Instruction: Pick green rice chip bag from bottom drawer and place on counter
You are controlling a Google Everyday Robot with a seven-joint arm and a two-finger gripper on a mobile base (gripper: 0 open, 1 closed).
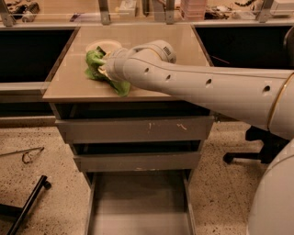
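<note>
The green rice chip bag [94,63] lies on the beige counter [183,50] at its left side, next to a white bowl [104,45]. My gripper [104,67] is at the bag, at the end of the white arm that reaches in from the right. The wrist covers the middle of the bag, and green foil shows on both sides of it. The bottom drawer [138,202] is pulled out below, and its grey floor is bare.
Two grey drawers [138,131] with scratched fronts sit above the open one. A cluttered glass-railed shelf [138,9] runs behind the counter. Black bars [27,202] and a wire hook [27,156] lie on the speckled floor at left. A chair base [257,151] stands at right.
</note>
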